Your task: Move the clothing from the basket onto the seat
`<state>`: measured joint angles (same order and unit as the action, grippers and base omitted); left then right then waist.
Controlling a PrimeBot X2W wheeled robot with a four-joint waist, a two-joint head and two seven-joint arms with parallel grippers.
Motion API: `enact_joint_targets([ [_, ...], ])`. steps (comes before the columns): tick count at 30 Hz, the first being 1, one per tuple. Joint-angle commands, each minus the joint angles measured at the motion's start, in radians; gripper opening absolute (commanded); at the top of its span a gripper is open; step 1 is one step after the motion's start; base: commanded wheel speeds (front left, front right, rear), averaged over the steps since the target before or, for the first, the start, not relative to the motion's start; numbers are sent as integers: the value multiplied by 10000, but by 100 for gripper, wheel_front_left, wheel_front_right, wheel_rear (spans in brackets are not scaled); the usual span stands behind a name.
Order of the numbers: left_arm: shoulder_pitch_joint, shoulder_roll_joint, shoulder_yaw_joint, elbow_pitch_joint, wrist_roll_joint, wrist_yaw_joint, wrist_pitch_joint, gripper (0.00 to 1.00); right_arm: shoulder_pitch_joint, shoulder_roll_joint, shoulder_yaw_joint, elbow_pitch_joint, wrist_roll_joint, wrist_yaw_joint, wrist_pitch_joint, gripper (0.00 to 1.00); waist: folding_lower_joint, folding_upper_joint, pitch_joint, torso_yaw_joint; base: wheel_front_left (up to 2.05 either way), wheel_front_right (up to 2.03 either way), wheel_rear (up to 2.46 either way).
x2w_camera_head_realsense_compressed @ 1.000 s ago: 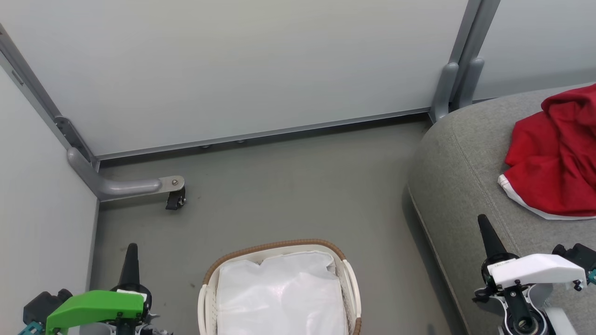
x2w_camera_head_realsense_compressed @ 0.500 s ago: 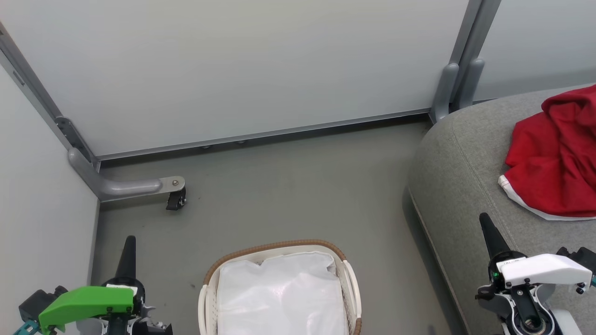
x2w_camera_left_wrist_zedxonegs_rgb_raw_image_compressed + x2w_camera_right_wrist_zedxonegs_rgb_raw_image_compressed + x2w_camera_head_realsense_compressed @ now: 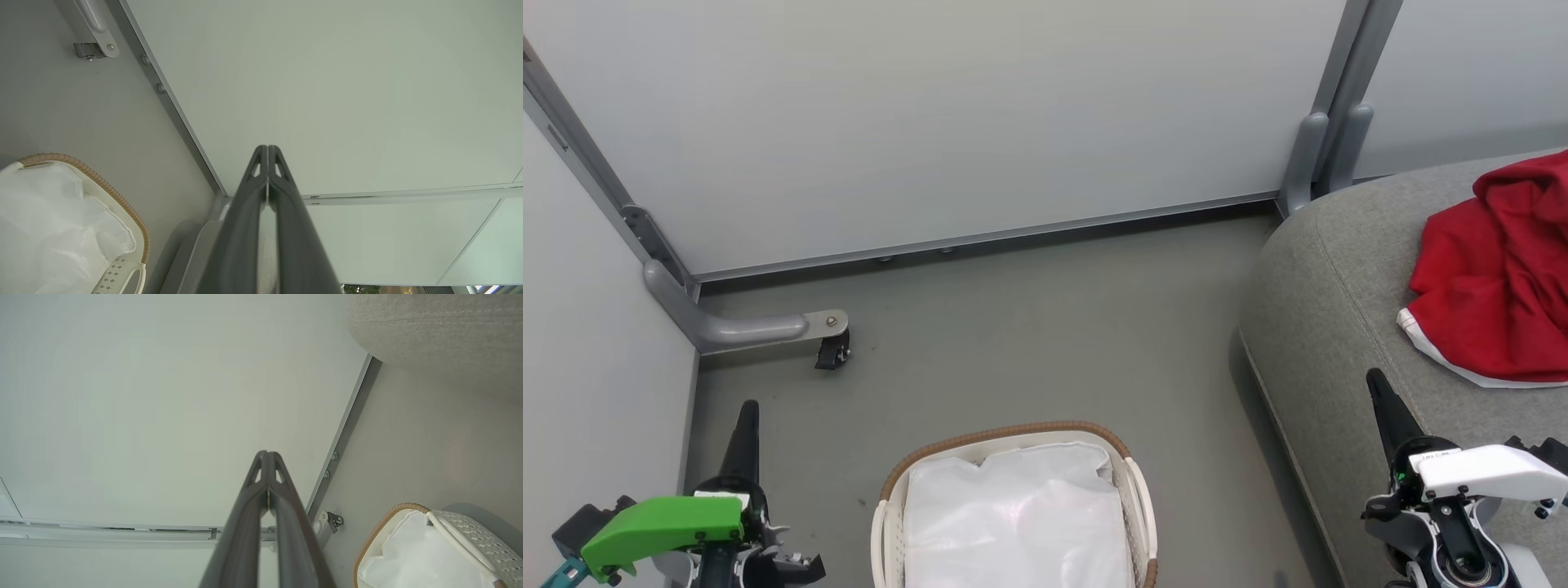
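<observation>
Clothing [image 3: 1494, 286] lies in a red heap on the seat [image 3: 1323, 327], well in from its rounded edge. The basket [image 3: 1005, 431] stands apart on the floor [image 3: 1029, 327], white liner [image 3: 1013, 523] showing, with open floor between. Left gripper [image 3: 749, 406] beside the basket and right gripper [image 3: 1376, 377] over the seat's near edge both have their fingers pressed together, empty.

So the left tool [image 3: 267, 163] pokes up from 6 o'clock with both dark fingers pressed flat together, tips against the pale wall panel [image 3: 347, 90]. Down at 8 o'clock there's a chunk of the basket [image 3: 104, 183], brown woven rim curving round a crumpled white liner [image 3: 49, 220], sitting on the grey floor [image 3: 81, 110]. Up at 11 o'clock a metal bracket [image 3: 98, 36] sits beside the rail [image 3: 179, 118] along the wall's foot.
</observation>
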<state>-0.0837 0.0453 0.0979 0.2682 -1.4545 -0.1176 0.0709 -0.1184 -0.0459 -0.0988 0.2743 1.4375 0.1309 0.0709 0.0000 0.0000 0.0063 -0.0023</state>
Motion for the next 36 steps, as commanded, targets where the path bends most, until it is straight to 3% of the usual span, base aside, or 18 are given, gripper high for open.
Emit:
enact_joint_targets([
  [1, -226, 73, 63, -72, -233, -62, 79, 0, 67, -62, -53, -94, 243, -2, 87, 0, 0, 0, -2, 2, 0, 0, 0],
  [23, -339, 80, 188, -257, -1632, -165, 470, 0, 155, -72, -177, -336, 1797, -3, 471, 0, 0, 0, -32, 22, 0, 0, 0],
  [36, -305, 81, 182, -245, -1601, -160, 467, 0, 154, -70, -172, -327, 1768, -3, 471, 0, 0, 0, -32, 23, 0, 0, 0],
])
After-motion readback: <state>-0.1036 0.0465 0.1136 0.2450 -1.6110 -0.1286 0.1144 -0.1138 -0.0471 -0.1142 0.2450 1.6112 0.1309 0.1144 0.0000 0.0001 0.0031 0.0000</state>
